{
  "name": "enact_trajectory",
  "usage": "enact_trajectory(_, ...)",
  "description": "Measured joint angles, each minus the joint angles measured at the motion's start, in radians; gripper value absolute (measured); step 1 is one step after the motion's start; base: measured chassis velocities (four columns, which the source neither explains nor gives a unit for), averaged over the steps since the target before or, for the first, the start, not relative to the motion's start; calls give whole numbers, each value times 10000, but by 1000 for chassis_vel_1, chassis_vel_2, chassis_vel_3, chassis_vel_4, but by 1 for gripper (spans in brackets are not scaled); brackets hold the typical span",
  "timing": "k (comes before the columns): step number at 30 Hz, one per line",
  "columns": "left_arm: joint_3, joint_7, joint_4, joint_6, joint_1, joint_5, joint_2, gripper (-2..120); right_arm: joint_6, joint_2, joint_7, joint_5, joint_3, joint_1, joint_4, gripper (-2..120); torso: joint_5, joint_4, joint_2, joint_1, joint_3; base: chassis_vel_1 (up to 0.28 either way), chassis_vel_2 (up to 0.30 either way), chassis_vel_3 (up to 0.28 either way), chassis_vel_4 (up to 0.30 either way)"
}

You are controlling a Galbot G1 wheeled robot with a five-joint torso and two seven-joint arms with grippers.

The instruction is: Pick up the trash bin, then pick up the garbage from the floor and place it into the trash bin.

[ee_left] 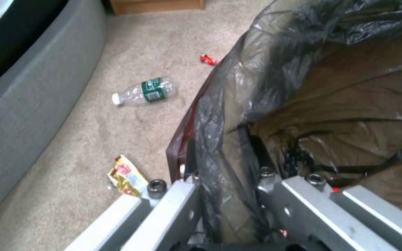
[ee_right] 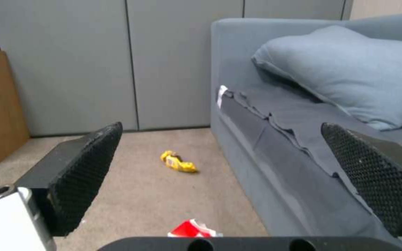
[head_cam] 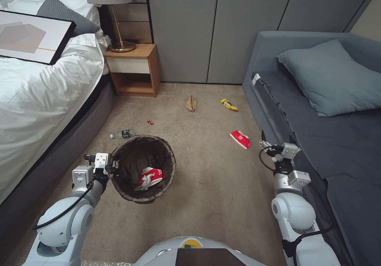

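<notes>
A: Right gripper (ee_right: 229, 181): its fingers (ee_right: 82, 174) are spread wide, nothing between them. Left gripper (ee_left: 231, 205) is clamped on the bin (head_cam: 143, 169) rim.

B: The red wrapper (head_cam: 239, 139) lies right of the bin, near the sofa (head_cam: 317, 147). I'd tilt the gripper down and reach over to straddle it.

Bed (head_cam: 35, 95), nightstand (head_cam: 135, 69) with lamp (head_cam: 113, 12), grey sofa (head_cam: 341, 147).

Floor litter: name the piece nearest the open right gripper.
The red-and-white wrapper, lying just ahead of the right gripper beside the sofa; the yellow packet and brown paper bag lie farther off.
</notes>
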Motion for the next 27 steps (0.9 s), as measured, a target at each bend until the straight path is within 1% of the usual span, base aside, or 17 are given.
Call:
enact_trajectory(16,4,87,8,0,24,140,-25,0,-165,-65,24,83,-117,214,-197,100,0,1,0,0,0,0,0,0,0)
enact_trajectory(21,4,93,26,0,23,155,-26,0,-177,-49,30,86,-148,255,-221,100,0,-1,0,0,0,-67,54,67,-64)
enact_trajectory(27,-3,95,65,0,10,160,-13,0,-183,-48,40,86,-184,282,-285,100,1,1,0,1,2,-92,115,115,-104)
